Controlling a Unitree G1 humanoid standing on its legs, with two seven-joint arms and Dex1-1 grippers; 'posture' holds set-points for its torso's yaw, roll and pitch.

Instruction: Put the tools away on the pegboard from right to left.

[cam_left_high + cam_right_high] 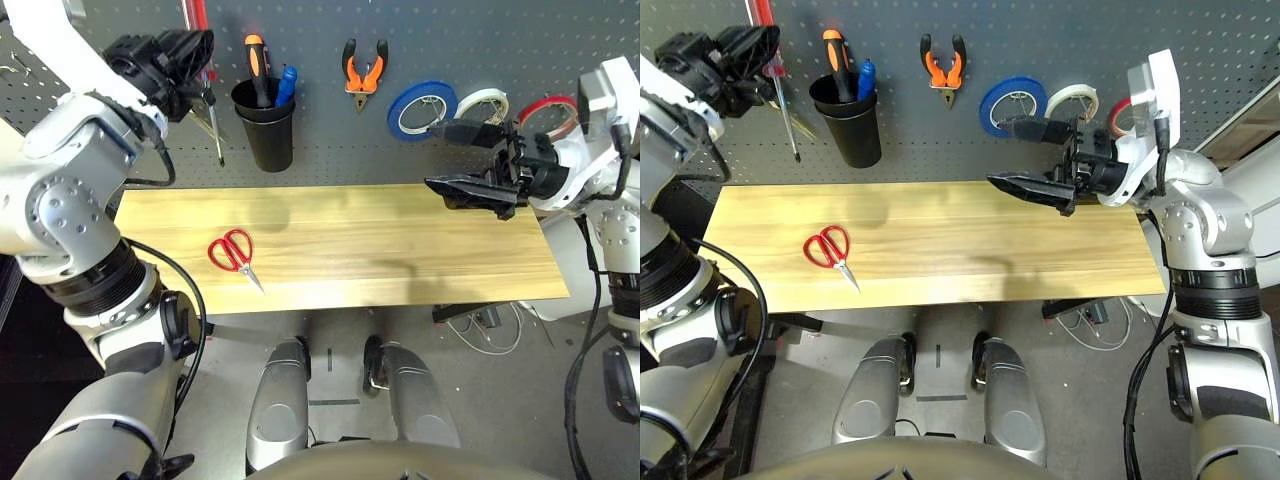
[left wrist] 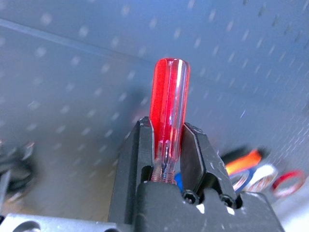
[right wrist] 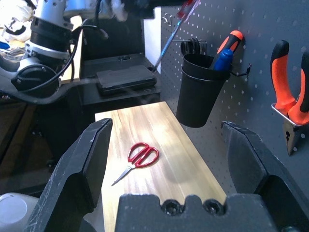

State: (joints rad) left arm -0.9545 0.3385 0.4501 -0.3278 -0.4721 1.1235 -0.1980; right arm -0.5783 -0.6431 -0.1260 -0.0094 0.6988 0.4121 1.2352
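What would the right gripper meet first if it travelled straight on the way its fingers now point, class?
Probably the black cup on the pegboard. The open right gripper points leftward along the board above the table; depth is unclear, so it might pass in front.

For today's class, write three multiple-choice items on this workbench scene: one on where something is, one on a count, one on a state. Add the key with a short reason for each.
1. Where do the red-handled scissors lie?
A. in the black cup
B. on the wooden table
C. on a pegboard hook

2. How many tape rolls hang on the pegboard?
A. one
B. three
C. five

3. What is the state of the left gripper?
A. shut on the red-handled screwdriver
B. open and empty
C. shut on the pliers

Key: 1 B, the scissors lie flat on the table. 2 B, a blue roll, a white roll and a red ring hang side by side. 3 A, its jaws clamp the screwdriver at the handle's base.
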